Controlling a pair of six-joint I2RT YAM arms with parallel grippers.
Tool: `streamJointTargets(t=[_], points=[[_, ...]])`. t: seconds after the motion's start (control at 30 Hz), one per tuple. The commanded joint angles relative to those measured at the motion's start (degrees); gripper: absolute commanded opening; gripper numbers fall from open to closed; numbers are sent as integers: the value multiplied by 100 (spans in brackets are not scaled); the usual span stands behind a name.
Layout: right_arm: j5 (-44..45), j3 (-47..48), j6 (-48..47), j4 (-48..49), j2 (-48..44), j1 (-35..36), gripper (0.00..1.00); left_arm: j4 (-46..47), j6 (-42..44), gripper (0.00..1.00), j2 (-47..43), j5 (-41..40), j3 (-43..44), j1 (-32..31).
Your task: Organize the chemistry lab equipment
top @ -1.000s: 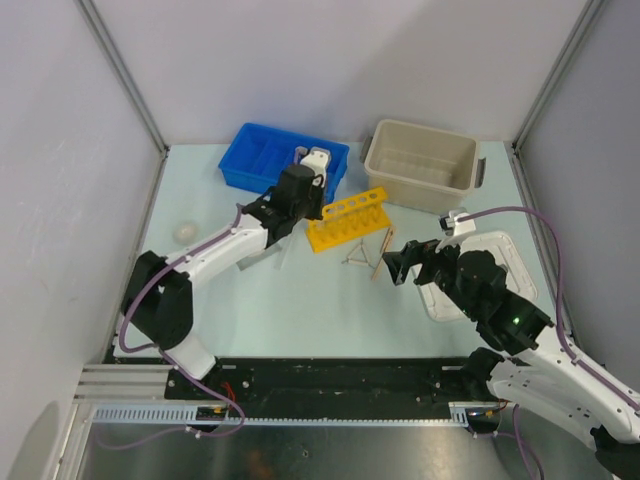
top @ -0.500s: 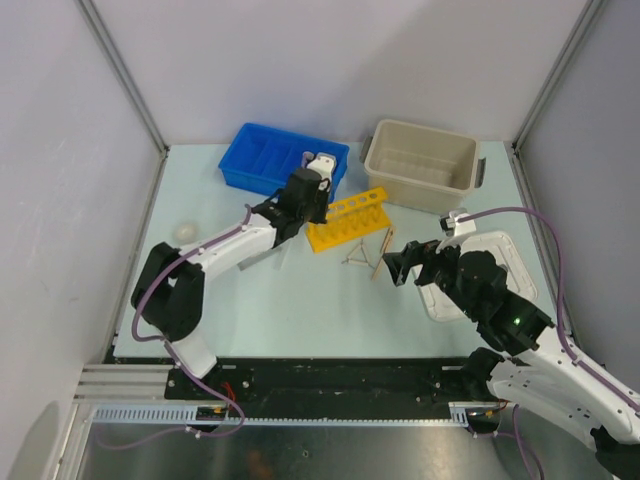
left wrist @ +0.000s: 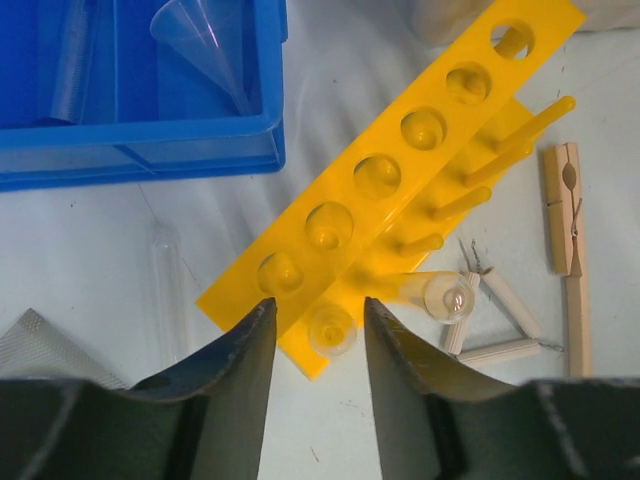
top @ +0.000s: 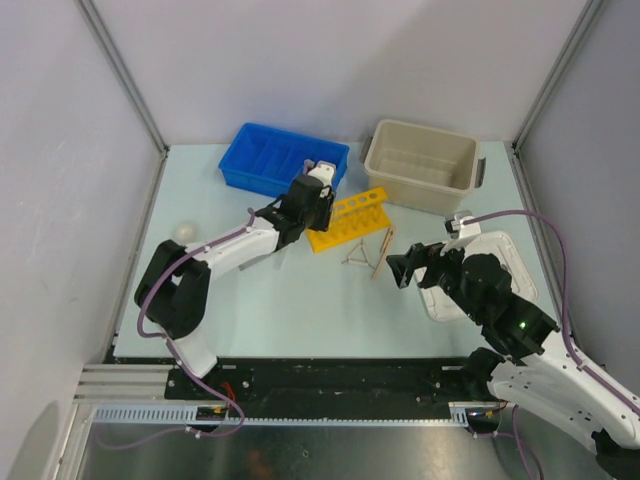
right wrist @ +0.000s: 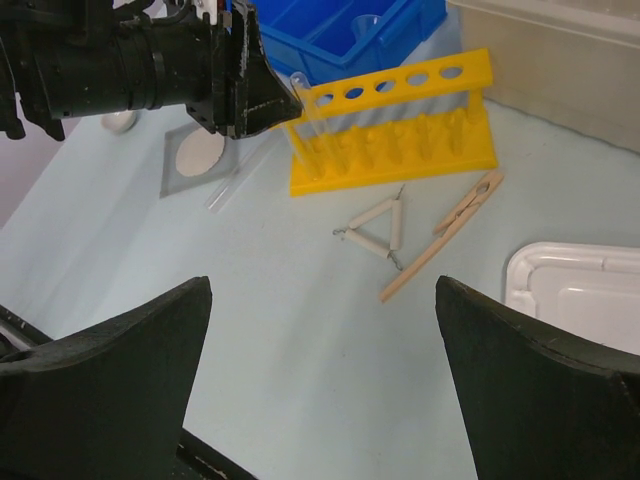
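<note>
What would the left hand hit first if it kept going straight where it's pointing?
Most likely the near end of the yellow test-tube rack, which sits between the left hand's open fingers; depth is unclear.

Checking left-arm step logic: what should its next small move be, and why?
Probably lift the left gripper straight up, clear of the yellow rack. Its jaws stand open around the mouth of a clear tube that appears seated at the rack's end, touching neither finger, so it looks placed. A second tube lies loose on the table beside the rack, a likely next pick.
</note>
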Motion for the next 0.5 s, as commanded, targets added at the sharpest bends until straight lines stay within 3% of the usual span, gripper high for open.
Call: streamJointTargets(t=[0.0, 0.23, 0.47], points=[[21, 16, 78, 73, -67, -25, 99, 211, -156, 49, -260, 32, -63, -43], [-158, 16, 167, 56, -51, -17, 99, -154, -315, 55, -1116, -134, -316, 169], [-201, 16, 162, 63, -121, -19, 99, -499, -838, 54, -1531, 492, -848, 1166]])
